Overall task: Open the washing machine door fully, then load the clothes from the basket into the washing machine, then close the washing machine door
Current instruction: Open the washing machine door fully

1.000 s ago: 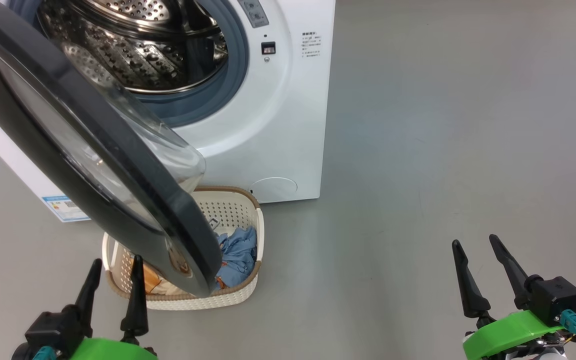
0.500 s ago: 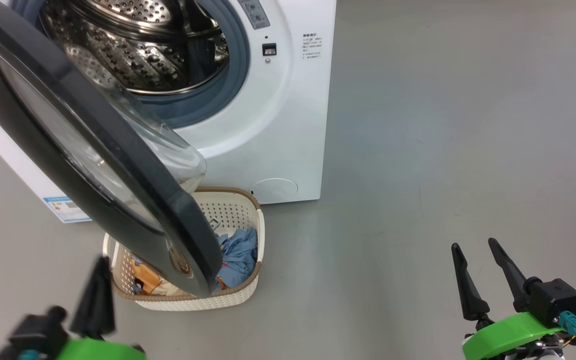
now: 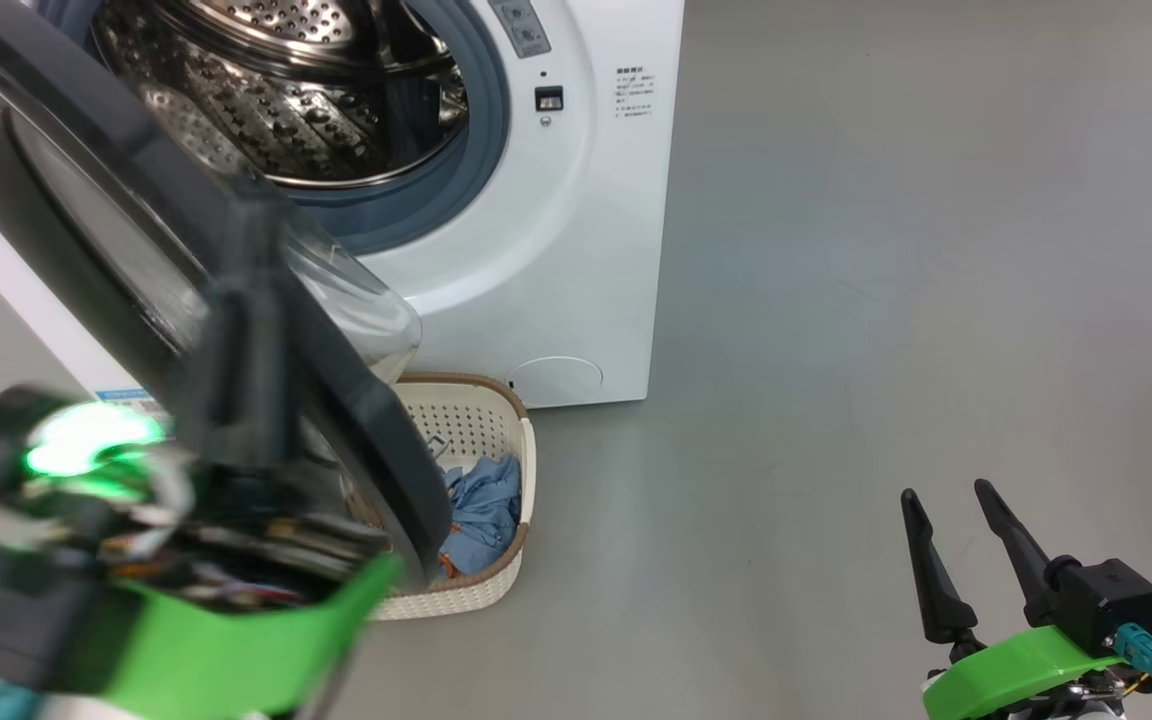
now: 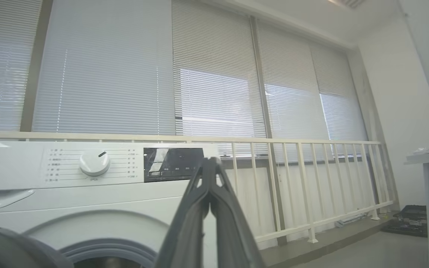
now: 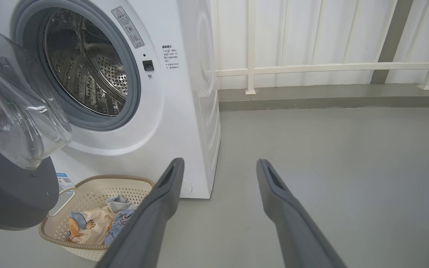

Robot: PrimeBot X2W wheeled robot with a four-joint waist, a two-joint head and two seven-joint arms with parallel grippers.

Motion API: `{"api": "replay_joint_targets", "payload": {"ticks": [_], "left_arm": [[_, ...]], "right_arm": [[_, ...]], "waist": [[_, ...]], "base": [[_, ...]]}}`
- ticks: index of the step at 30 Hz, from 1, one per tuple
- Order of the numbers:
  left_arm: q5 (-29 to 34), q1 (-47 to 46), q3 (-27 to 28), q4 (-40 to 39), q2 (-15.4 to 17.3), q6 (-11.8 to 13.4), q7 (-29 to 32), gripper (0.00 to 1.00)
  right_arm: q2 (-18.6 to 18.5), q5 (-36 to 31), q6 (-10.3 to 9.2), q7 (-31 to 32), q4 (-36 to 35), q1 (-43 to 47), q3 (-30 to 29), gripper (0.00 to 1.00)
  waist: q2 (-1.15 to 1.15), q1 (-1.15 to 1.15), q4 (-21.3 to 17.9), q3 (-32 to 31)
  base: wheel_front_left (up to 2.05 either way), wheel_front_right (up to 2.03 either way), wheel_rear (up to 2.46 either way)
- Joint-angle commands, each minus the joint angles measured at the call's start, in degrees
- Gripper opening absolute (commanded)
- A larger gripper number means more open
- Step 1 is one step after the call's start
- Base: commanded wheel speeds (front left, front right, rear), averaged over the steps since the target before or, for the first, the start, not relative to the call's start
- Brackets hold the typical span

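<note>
Washing machine door (image 3: 106, 200), round with glossy black rim and clear glass bowl, hangs half open over the cream perforated basket (image 3: 466, 420) of small clothes (image 3: 481, 505). My left gripper (image 4: 210, 163), fingers pressed together, has just swung up in front of its rim, I think to push it wider; right gripper (image 3: 944, 488) waits spread.

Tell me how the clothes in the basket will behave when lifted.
Probably floppy: the clothes lie crumpled in folds, so they should drape. Likely light: small, thin garments. A trailing fold might catch the rim of the basket.
</note>
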Motion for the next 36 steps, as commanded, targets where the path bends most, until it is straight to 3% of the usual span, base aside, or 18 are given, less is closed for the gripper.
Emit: {"api": "replay_joint_targets", "payload": {"ticks": [1,7,18,24,36], "left_arm": [[0.4,-2.7,-0.7,-1.7,1.3,-0.1,-0.3,0.00],[0.5,-3.6,-12.3,-0.6,2.2,-0.1,-0.3,0.00],[-0.4,0.1,-28.0,7.8,3.0,-0.1,-0.3,0.00],[0.1,1.4,-28.6,11.7,2.9,-0.1,-0.3,0.00],[-0.5,4.9,-21.5,23.3,1.3,0.2,-0.3,0.00]], "right_arm": [[-0.2,0.1,0.56,-0.7,-1.1,-0.4,1.6,1.00],[-0.2,0.5,0.56,-0.7,-0.9,-0.4,2.2,1.00],[-1.2,1.5,0.56,-0.7,0.0,-0.3,4.2,1.00],[-1.7,2.0,0.56,-0.7,0.4,-0.8,4.9,1.00],[-2.2,2.5,0.56,-0.7,1.0,-1.8,5.6,1.00]], "waist": [[0.00,0.00,-0.2,-0.1],[0.00,0.00,-0.9,-0.2],[0.00,0.00,-0.5,1.1],[0.00,0.00,0.1,1.9],[0.00,0.00,1.0,3.3]], "base": [[0.00,0.00,0.00],[0.00,0.00,0.00],[0.00,0.00,0.00],[0.00,0.00,0.00],[0.00,0.00,0.00]]}}
